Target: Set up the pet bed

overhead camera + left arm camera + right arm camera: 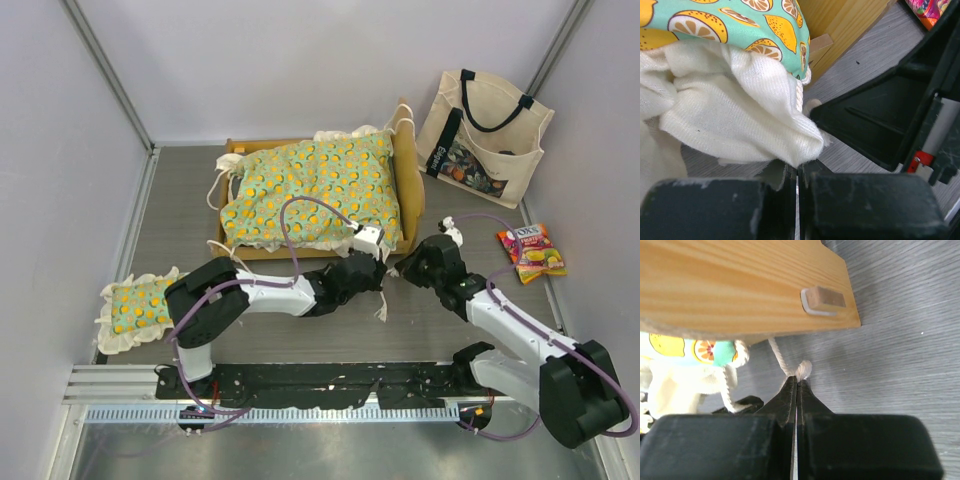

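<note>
The pet bed's light-wood frame (pixel 408 190) stands mid-table with the green orange-print mattress cushion (pixel 315 190) lying in it. Both grippers meet at the bed's near right corner. My left gripper (pixel 380 272) is shut on a cream tie cord, pinched at the jaw tips (pixel 799 169). My right gripper (pixel 398 268) is shut on another cream tie cord (pixel 780 357) that runs up under the wooden frame (pixel 740 290); its knotted end shows just above the tips (pixel 798 382). The other cord's end (pixel 383 305) hangs below my left jaws.
A small matching ruffled pillow (pixel 140 308) lies at the near left. A cream tote bag (pixel 485 140) leans against the back right wall. A colourful snack packet (pixel 535 250) lies right of the arms. Walls enclose the table on three sides.
</note>
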{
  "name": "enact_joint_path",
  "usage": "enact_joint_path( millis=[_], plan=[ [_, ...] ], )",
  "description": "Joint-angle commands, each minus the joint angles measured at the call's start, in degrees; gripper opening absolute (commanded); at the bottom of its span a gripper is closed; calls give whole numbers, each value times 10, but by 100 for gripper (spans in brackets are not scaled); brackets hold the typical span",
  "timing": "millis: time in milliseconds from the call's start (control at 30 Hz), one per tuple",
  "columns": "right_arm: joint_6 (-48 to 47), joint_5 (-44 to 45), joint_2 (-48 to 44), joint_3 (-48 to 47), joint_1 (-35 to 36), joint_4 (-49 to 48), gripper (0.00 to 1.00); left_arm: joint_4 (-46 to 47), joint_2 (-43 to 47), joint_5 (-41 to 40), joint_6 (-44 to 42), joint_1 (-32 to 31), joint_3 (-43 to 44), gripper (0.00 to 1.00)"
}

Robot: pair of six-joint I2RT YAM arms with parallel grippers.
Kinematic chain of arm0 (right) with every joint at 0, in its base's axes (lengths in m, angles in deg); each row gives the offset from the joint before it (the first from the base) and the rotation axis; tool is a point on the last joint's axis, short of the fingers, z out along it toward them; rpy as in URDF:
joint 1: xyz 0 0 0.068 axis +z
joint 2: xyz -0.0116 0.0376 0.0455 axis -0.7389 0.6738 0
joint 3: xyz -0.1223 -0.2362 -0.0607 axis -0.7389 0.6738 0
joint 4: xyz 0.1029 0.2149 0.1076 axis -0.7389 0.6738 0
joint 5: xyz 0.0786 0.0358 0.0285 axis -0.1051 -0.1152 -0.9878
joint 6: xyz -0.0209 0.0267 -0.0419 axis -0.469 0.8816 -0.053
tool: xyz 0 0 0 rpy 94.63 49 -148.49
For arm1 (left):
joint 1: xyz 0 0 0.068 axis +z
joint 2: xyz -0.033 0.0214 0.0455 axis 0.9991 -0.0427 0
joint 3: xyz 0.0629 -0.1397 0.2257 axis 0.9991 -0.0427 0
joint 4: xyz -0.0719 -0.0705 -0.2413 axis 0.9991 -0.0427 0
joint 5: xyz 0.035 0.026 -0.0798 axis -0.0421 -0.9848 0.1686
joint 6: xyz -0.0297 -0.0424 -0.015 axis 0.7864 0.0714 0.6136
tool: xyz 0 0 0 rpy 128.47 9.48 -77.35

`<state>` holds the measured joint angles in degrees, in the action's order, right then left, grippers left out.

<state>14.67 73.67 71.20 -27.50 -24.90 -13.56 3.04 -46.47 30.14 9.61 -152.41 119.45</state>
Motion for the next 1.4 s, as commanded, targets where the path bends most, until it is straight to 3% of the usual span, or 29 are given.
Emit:
enact_joint_path(
  millis=[0, 400, 833, 1100, 1367],
  plan=[
    [51, 24, 31, -8, -2, -85, 1, -6, 30, 30, -10, 5, -1, 0],
    [139, 3, 111, 25, -2, -228, 1, 4, 40, 95, -10, 19, -7, 0],
    [64, -207, 131, 33, -35, -291, 1, 65, 20, 238, 9, 40, -12, 4],
    [39, -260, 126, 19, -46, -261, 1, 64, 17, 268, 16, 41, -1, 34],
    [33, -282, 143, 10, -48, -251, 1, 15, 41, 282, -8, 41, 8, 42]
  ],
)
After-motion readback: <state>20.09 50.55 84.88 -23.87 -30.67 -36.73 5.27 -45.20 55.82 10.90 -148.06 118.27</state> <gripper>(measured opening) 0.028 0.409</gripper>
